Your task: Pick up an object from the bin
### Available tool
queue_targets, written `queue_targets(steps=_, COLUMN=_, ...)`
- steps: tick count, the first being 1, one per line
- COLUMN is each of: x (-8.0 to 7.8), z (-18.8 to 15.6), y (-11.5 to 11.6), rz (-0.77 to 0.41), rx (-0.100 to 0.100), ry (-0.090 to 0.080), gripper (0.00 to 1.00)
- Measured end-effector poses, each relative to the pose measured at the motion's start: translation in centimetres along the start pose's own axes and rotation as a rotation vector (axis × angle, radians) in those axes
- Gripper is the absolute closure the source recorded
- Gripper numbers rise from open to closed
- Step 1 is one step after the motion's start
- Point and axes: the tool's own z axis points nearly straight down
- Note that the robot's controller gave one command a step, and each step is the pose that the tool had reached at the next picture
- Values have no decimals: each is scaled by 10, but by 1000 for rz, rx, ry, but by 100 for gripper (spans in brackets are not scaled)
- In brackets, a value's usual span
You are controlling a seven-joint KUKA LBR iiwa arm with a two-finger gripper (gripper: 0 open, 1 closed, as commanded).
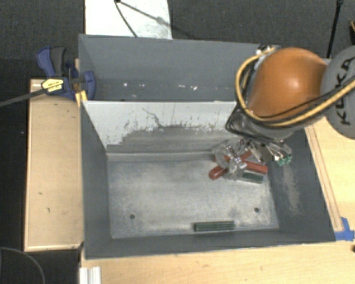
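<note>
We take the dark green bar [213, 226] as our landmark. It lies flat on the floor of the bin [165, 194], close to the near wall, with its long axis running along that wall from left to right.

Up from the bar and a little to its right, towards the far wall, the gripper [239, 161] hangs low over a small heap of loose things. The arm's orange cover [284, 81] sits above it and hides much of it, so we cannot tell whether the gripper is apart or together, nor whether it has anything in it.

The thing nearest the gripper is a red-brown piece [216, 173], almost straight up from the bar at the left edge of the heap. Its long axis runs slantwise from near left to far right, at an angle to the bar. Its rounded end points left, away from the arm, and its other end runs in under the gripper.

Further to the right of the bar's line, a brighter red stick [258, 168] lies on the right of the heap, roughly left to right. A small green bit [283, 157] shows beyond that, furthest right from the bar.
</note>
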Motion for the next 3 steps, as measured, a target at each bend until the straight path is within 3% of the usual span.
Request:
queue_targets(steps=1, x=0, z=5, y=3, rz=-1, rx=-5, ry=6, gripper=0)
queue_targets(steps=2, x=-19, z=140, y=-4, rz=-118, rx=-10, ry=11, gripper=0)
queue_targets(steps=3, x=-21, z=136, y=-5, rz=-113, rx=-6, ry=5, gripper=100)
